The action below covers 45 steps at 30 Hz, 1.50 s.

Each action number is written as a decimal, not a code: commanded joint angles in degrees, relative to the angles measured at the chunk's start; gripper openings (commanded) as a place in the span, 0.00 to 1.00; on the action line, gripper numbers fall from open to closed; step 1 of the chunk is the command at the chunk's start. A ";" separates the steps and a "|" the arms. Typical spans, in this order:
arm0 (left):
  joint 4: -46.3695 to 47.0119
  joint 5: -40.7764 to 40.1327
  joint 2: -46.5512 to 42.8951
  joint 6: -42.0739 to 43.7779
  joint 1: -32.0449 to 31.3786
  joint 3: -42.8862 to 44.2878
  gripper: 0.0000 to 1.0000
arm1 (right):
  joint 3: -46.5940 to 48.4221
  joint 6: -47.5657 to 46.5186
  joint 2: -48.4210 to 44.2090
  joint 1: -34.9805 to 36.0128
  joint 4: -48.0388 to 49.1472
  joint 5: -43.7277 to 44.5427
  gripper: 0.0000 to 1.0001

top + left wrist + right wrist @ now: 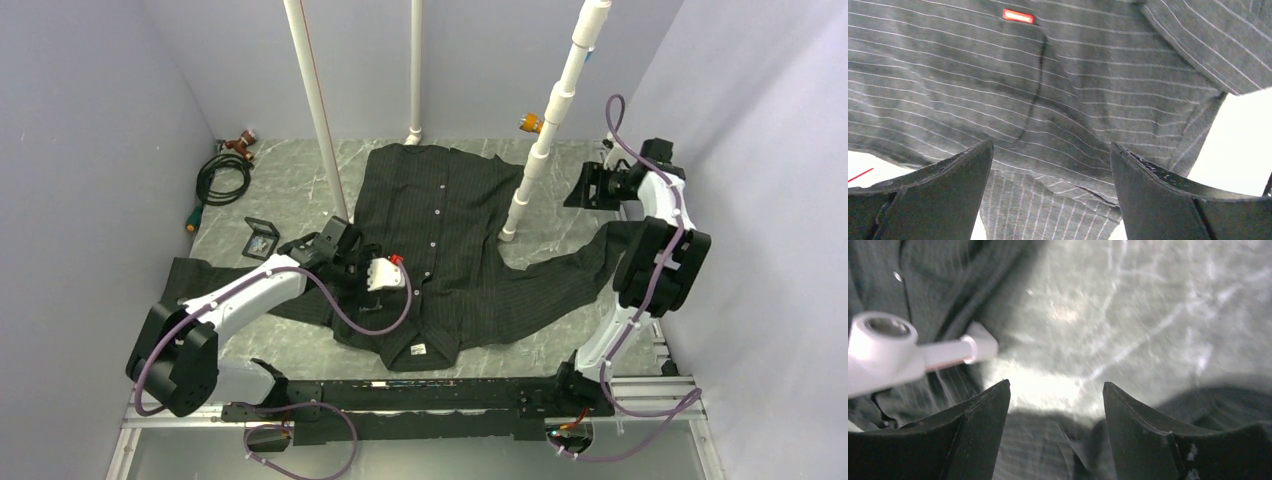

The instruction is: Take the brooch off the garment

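While the left gripper point(1051, 144) hangs released over the garment point(948, 75), red tag point(1018, 16) ahead, the right gripper point(1056, 382) is likewise spread, empty.

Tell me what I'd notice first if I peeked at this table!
A big black striped shirt lies spread across the middle of the table, collar toward the near edge. Three tall white pipes stand up close around it. The left claw hangs open over the shirt, with a tiny red tag ahead of it.
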 commanded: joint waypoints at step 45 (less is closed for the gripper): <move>9.43 6.93 1.92 -19.31 2.24 10.38 0.93 | 38.34 32.79 38.88 14.32 22.89 7.59 0.47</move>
